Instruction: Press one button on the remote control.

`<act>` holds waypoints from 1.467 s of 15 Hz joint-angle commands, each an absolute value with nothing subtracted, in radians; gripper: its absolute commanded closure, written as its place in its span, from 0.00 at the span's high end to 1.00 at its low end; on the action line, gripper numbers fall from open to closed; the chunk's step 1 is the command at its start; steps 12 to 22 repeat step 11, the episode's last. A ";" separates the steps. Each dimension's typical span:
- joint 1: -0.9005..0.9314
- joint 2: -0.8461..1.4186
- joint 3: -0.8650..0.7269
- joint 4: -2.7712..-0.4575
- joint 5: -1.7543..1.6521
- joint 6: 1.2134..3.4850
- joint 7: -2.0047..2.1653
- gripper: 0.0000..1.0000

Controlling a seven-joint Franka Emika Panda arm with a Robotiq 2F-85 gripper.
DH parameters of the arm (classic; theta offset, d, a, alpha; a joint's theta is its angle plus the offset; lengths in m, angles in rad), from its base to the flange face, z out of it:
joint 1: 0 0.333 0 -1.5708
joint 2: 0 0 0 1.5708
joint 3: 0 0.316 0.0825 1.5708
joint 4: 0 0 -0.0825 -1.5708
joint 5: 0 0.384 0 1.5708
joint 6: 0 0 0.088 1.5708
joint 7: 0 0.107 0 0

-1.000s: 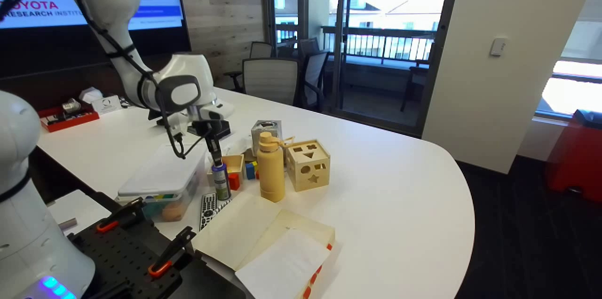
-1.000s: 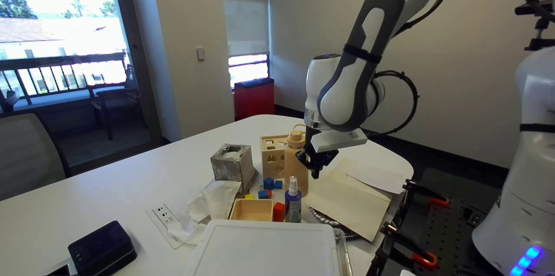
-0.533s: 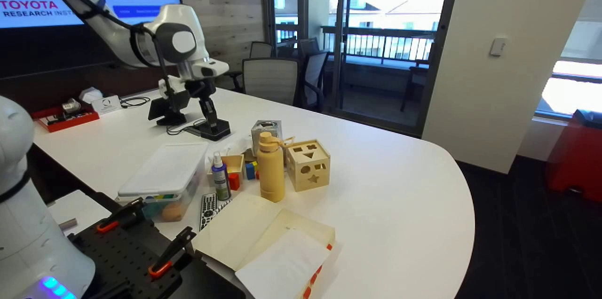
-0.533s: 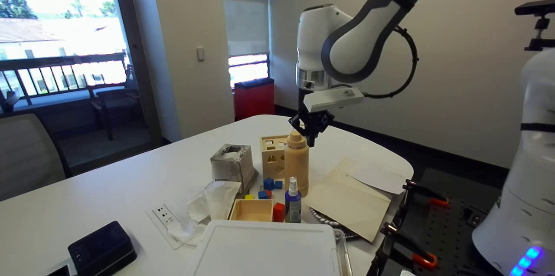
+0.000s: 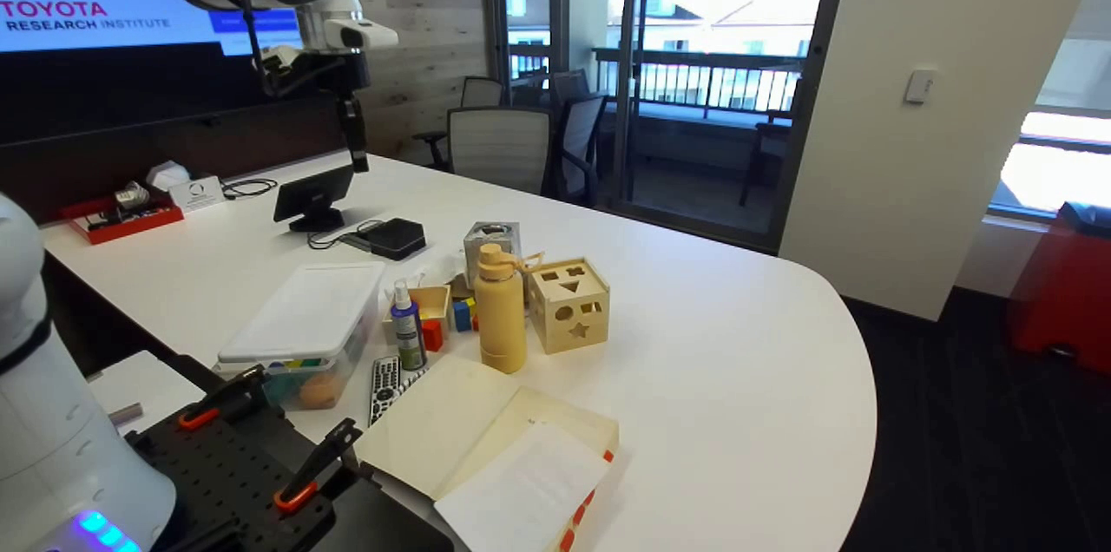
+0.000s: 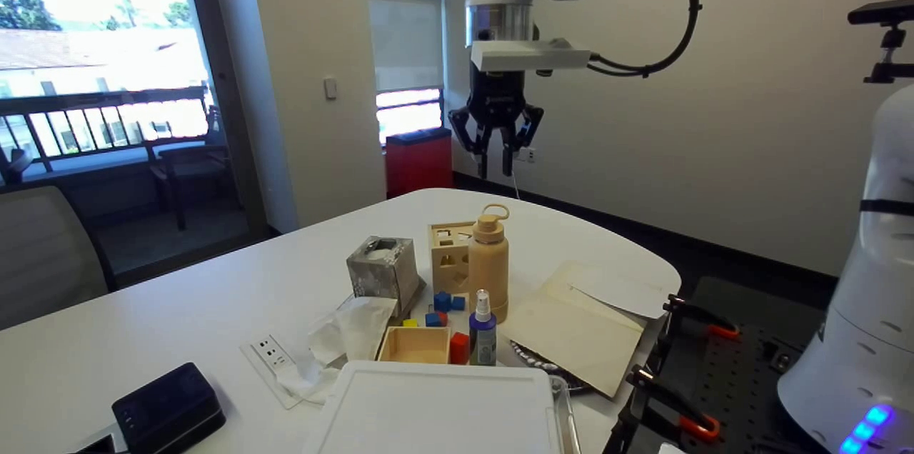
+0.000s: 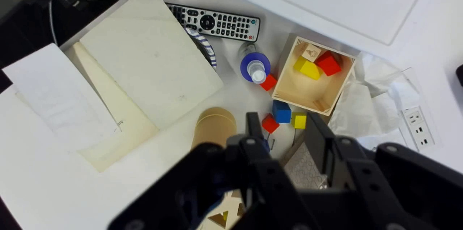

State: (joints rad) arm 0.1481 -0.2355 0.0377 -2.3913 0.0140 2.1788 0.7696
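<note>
The remote control (image 5: 384, 387), grey with black buttons, lies flat on the white table between the lidded box and the open folder. It also shows in the wrist view (image 7: 231, 25), where one end is hidden under the folder's edge. In the other exterior view I cannot see it. My gripper (image 6: 495, 170) is raised high above the table, pointing down, with its fingers apart and nothing between them. It also shows in an exterior view (image 5: 358, 160) and in the wrist view (image 7: 284, 121). It is well away from the remote and touches nothing.
A spray bottle (image 7: 256, 67) stands close beside the remote. A tan bottle (image 5: 502, 318), a wooden shape box (image 5: 568, 309) and a tissue box (image 6: 385, 272) stand farther along. The lidded box (image 5: 299, 309) and the folder (image 5: 443, 417) flank the remote.
The arm has risen well above the table, lifting my gripper away from the objects. The gripper has also opened, so both fingers show apart. The table objects have not moved.
</note>
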 commanded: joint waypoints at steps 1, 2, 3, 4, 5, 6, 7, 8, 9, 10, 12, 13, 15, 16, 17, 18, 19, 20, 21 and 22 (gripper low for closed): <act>0.099 -0.247 0.065 -2.310 0.067 2.079 0.749 0.71; 0.093 -0.246 0.067 -2.298 0.072 2.069 0.749 0.78; 0.088 -0.246 0.068 -2.287 0.076 2.058 0.750 0.86; 0.084 -0.248 0.070 -2.282 0.075 2.053 0.753 0.93; 0.082 -0.251 0.073 -2.280 0.074 2.047 0.754 1.00; 0.081 -0.252 0.075 -2.276 0.074 2.042 0.755 1.00; 0.079 -0.251 0.080 -2.276 0.069 2.039 0.758 1.00; 0.077 -0.252 0.086 -2.277 0.065 2.032 0.760 1.00; 0.079 -0.253 0.090 -2.279 0.062 2.022 0.756 1.00; 0.079 -0.254 0.094 -2.282 0.059 2.022 0.754 1.00; 0.079 -0.256 0.098 -2.288 0.058 2.025 0.753 1.00; 0.079 -0.256 0.098 -2.288 0.058 2.025 0.753 1.00; 0.079 -0.256 0.098 -2.288 0.058 2.025 0.753 1.00; 0.079 -0.256 0.098 -2.288 0.058 2.025 0.753 1.00; 0.079 -0.256 0.098 -2.288 0.058 2.025 0.753 1.00; 0.079 -0.256 0.098 -2.288 0.058 2.025 0.753 1.00; 0.079 -0.256 0.098 -2.288 0.058 2.025 0.753 1.00; 0.079 -0.256 0.098 -2.288 0.058 2.025 0.753 1.00; 0.079 -0.256 0.098 -2.288 0.058 2.025 0.753 1.00; 0.079 -0.256 0.098 -2.288 0.058 2.025 0.753 1.00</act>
